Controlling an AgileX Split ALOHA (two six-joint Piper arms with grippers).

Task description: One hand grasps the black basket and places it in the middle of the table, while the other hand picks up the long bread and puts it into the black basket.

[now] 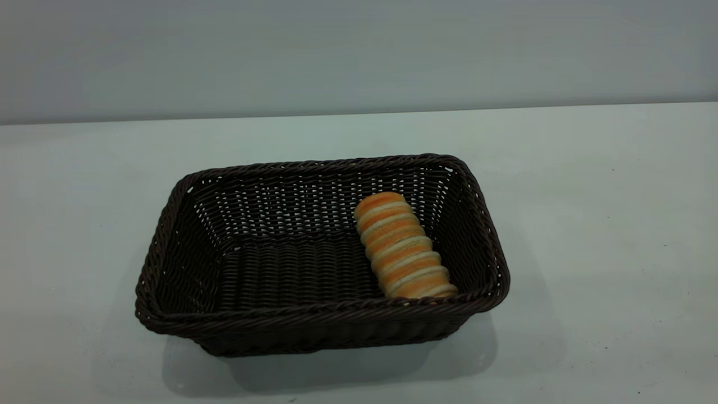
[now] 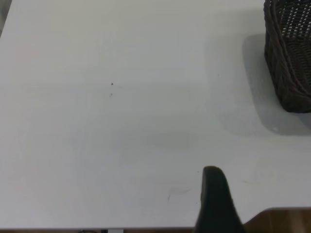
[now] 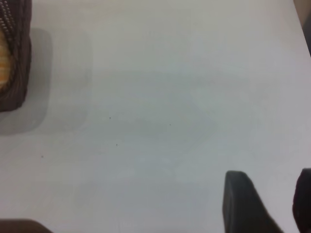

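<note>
The black basket (image 1: 322,314) stands on the white table (image 1: 589,224), about in the middle of the exterior view. The long bread (image 1: 404,247) lies inside it against the right wall, one end near the front rim. Neither gripper shows in the exterior view. In the left wrist view one corner of the basket (image 2: 289,58) shows far off. My left gripper (image 2: 265,194) hangs over bare table with one finger (image 2: 214,194) in view and nothing against it. My right gripper (image 3: 269,189) is open and empty, far from the basket (image 3: 14,58) and bread (image 3: 4,63).
The table's near edge shows in the left wrist view (image 2: 286,213), with brown floor beyond it. A grey wall (image 1: 359,50) rises behind the table. A few tiny dark specks (image 2: 112,84) dot the tabletop.
</note>
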